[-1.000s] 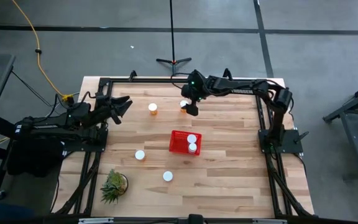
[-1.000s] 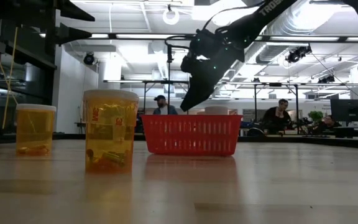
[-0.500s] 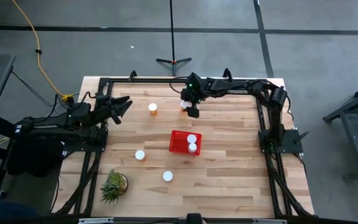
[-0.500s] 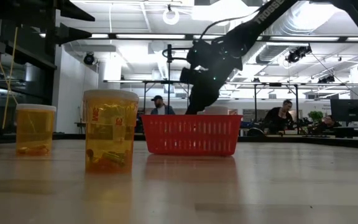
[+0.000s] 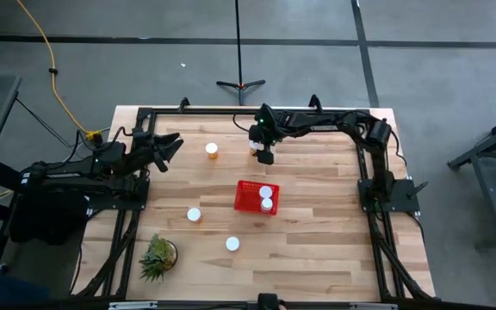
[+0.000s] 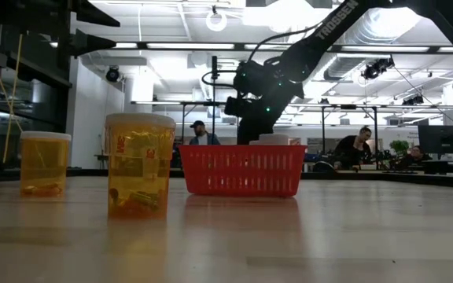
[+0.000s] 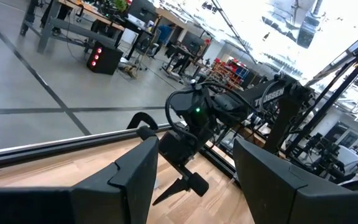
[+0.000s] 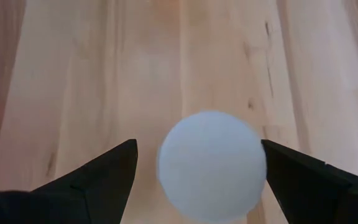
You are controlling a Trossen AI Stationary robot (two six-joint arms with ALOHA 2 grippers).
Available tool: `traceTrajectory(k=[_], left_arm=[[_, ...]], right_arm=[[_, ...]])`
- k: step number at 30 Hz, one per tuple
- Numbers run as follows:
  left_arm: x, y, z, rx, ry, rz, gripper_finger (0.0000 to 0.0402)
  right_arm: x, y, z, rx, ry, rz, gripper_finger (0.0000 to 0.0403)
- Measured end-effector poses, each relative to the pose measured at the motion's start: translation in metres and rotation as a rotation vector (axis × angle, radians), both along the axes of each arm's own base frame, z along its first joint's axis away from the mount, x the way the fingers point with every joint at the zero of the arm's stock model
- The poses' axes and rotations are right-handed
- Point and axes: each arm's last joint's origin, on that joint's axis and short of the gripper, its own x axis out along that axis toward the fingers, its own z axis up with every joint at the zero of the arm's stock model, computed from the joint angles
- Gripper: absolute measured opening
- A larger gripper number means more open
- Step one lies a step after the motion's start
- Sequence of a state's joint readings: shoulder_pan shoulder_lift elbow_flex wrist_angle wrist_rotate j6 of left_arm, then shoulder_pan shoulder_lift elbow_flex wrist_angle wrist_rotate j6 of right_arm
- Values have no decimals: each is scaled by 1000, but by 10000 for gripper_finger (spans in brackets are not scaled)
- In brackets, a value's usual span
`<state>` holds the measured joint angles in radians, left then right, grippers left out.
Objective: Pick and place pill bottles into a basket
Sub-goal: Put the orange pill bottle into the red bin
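Right end effector lined up over a pill bottle

Fingers spread wide either side of its white cap, near the tabletop's far edge; left end effector waits open at the left edge.

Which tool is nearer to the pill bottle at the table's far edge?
The right tool is open directly over that pill bottle. The left tool waits by the table's left edge.

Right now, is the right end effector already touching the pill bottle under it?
Apart. The right wrist view shows bare wood between the pill bottle cap and the left-hand finger of the open right end effector.
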<state>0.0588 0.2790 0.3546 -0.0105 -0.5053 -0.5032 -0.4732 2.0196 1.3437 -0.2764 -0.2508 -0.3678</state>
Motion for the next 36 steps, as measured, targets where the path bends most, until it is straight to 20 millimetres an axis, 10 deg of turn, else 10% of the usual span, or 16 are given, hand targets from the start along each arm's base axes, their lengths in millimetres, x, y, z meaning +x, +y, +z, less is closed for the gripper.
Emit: traceTrajectory(k=[36], left_arm=[[0,0,0,0,0,0,246]], right_arm=[[-4,-4,0,2,18,-16,263]])
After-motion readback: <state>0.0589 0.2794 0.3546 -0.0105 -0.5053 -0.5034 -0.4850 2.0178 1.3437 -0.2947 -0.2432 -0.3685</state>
